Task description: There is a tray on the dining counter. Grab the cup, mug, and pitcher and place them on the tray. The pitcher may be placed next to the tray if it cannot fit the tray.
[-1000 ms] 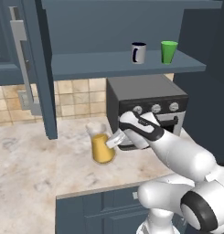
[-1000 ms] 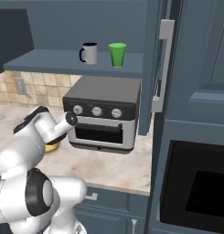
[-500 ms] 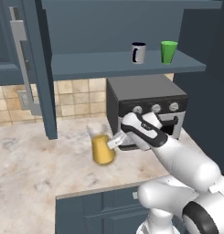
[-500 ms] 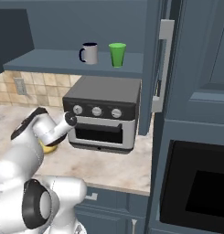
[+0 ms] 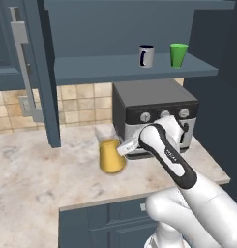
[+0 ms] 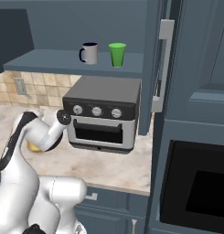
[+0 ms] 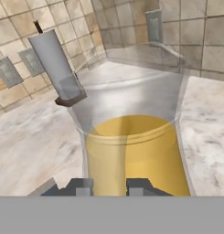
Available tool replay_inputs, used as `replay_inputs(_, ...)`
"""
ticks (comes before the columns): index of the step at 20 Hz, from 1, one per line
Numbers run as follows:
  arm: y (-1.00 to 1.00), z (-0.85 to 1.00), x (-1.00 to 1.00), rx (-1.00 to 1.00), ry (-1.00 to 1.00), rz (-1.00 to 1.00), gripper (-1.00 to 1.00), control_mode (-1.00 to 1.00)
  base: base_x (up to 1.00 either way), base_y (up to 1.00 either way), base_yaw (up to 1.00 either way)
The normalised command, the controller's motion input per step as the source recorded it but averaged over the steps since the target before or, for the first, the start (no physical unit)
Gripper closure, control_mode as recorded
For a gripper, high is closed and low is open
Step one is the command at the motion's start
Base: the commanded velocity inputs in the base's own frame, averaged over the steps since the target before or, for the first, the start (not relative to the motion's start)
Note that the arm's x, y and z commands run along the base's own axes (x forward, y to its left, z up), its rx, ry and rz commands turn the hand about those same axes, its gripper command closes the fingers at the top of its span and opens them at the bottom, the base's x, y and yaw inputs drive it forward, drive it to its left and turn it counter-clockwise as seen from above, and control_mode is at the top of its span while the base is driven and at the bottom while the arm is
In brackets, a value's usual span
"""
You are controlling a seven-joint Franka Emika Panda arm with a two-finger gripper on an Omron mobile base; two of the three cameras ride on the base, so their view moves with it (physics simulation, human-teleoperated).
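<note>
Pitcher (image 5: 111, 156) first: it stands on the marbled worktop (image 5: 37, 179), just left of the grey toaster oven (image 5: 156, 116) and near the tiled back wall (image 5: 86, 101). Its lower part is orange-yellow, its upper part clear glass that flares toward the rim. My gripper (image 5: 124, 147) is at its right side, and in the hand view my two finger tips (image 7: 83, 187) rise close together at the bottom, right against the yellow body of the pitcher (image 7: 134, 151). My jaws are narrowed and pressed at the glass, so I read it as a grasp on the pitcher (the contact itself is hidden at the edge of that view). From the right base view my arm covers most of the pitcher (image 6: 34, 147); a yellow sliver shows beside my wrist.

Up on the blue shelf (image 5: 129, 68) above the oven, the mug (image 5: 146, 55) stands upright with its handle to the left, and the green cup (image 5: 178, 54) stands upright just right of it, apart from it.
</note>
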Motion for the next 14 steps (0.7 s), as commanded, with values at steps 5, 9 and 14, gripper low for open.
replay_inputs(5, -0.28, 0.82, -0.46, 0.02, 0.0, -0.04, 1.0, -1.0, 0.0, 0.0, 0.0)
replay_inputs(9, -0.06, 0.9, -0.54, 0.0, 0.0, -0.1, 1.0, -1.0, 0.0, 0.0, 0.0)
replay_inputs(14, -0.19, 0.92, -0.42, 0.0, 0.0, -0.11, 1.0, -1.0, 0.0, 0.0, 0.0)
